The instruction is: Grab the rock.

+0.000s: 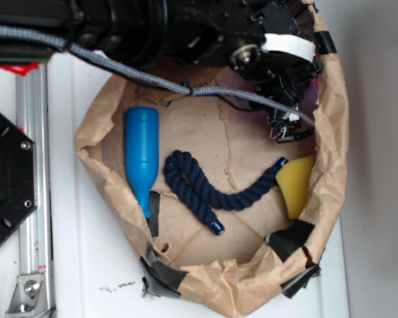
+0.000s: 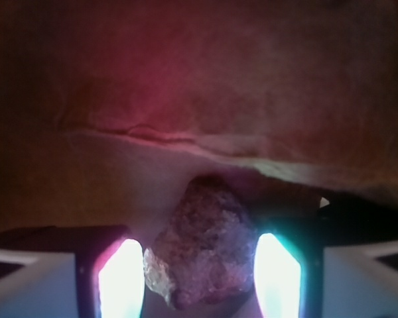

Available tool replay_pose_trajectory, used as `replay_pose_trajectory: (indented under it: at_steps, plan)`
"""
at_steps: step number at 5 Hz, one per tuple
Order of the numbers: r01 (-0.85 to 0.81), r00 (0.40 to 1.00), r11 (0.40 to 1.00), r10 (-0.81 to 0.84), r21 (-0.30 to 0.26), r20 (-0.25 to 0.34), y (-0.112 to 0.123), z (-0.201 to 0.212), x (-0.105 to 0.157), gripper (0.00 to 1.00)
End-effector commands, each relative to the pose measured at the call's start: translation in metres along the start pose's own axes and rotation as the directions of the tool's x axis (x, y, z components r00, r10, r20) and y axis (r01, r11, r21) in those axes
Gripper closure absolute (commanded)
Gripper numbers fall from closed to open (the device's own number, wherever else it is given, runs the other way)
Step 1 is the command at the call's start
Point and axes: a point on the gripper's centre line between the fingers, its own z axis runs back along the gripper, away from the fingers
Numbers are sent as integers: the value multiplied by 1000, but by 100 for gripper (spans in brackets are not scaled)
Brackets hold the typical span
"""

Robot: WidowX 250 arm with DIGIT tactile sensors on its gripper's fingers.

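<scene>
Gripper (image 2: 199,281) sits low in the far right part of the paper tub (image 1: 335,142), seen in the exterior view at (image 1: 286,129) under the black arm (image 1: 186,26). Fingers (image 2: 121,278) are apart, one on each side of the rock (image 2: 205,248); the left pad looks touching or just beside the rock's lower left edge, the right pad just beside its right side, and actual clamping cannot be told. Rock is a dark grey-brown rough lump lying on the brown paper floor between the fingers, close to the paper wall that rises just beyond it. Its long axis runs roughly near-to-far in the wrist view, slightly tilted, with the narrower end pointing far toward the wall fold and the broader, paler end near the camera at lower left. Rock is not visible in the exterior view, hidden under the gripper and arm. Elsewhere in the tub: blue bottle (image 1: 140,156) lying at the left with its neck pointing near, dark blue rope (image 1: 215,185) curving across the middle, yellow sponge (image 1: 296,182) at the right wall just near of the gripper, touching the rope's right end. Black tape (image 1: 290,238) patches the tub rim at the near side. Grey cable (image 1: 159,83) crosses the far rim.
</scene>
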Motion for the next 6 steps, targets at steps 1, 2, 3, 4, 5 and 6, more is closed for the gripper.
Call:
replay_pose_trajectory:
  at_steps: [1, 2, 3, 4, 5, 6]
  plan:
    - [26, 990, 1000, -26, -6, -139, -10, 60, -13, 100]
    - [43, 980, 999, -45, -14, -194, -29, 99, -23, 100]
    - [47, 983, 999, -46, 5, -176, -40, 122, -23, 100]
    - [50, 981, 999, -50, -5, -188, -42, 120, -22, 100]
    - [45, 987, 999, -48, -24, -154, -36, 106, -21, 0]
    - [52, 988, 999, -50, 11, -143, -26, 91, -17, 0]
